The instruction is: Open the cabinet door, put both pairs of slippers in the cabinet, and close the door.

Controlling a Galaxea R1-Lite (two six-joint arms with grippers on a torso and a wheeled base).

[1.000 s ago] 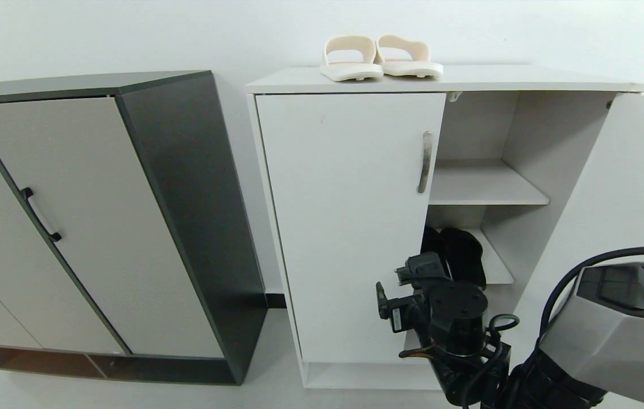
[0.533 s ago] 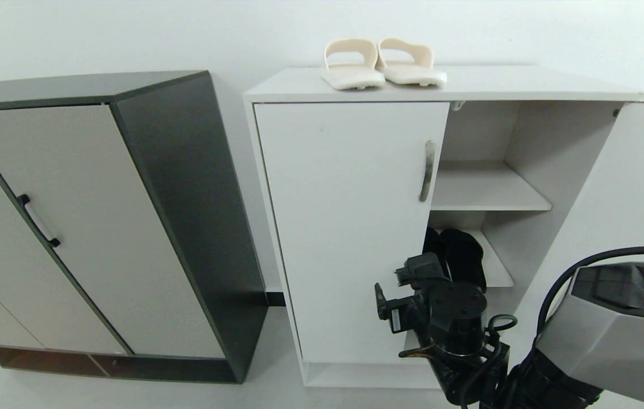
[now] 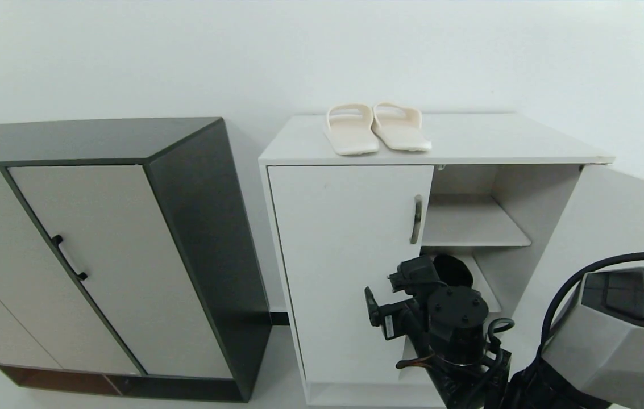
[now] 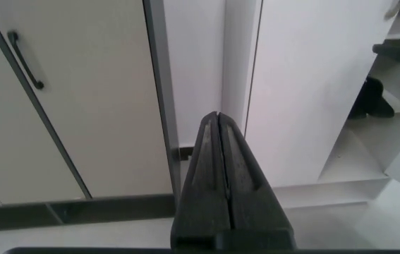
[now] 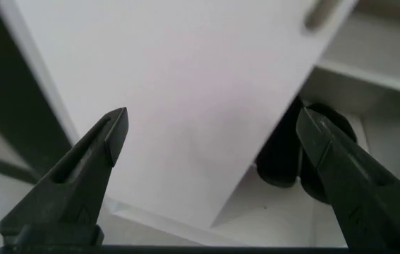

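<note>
A pair of beige slippers (image 3: 375, 128) lies side by side on top of the white cabinet (image 3: 486, 142). The cabinet's right door (image 3: 611, 227) is swung wide open, while its left door (image 3: 350, 255) is closed. Black slippers (image 3: 453, 270) (image 5: 312, 152) (image 4: 372, 99) rest on the lower shelf inside, partly hidden behind the closed door. My right gripper (image 3: 394, 295) (image 5: 210, 123) hangs open and empty in front of the closed door's lower edge, near the black slippers. My left gripper (image 4: 218, 120) is shut on nothing, low in front of the gap between the two cabinets.
A dark cabinet (image 3: 100, 227) with pale doors and black handles stands close on the left of the white one. The upper shelf (image 3: 469, 227) inside the white cabinet is bare. A metal handle (image 3: 416, 218) sits on the closed door. A white wall is behind.
The head camera has risen, so the whole picture has shifted down and shows more of the cabinet tops. The slippers and doors have not moved. My right gripper stays before the cabinet.
</note>
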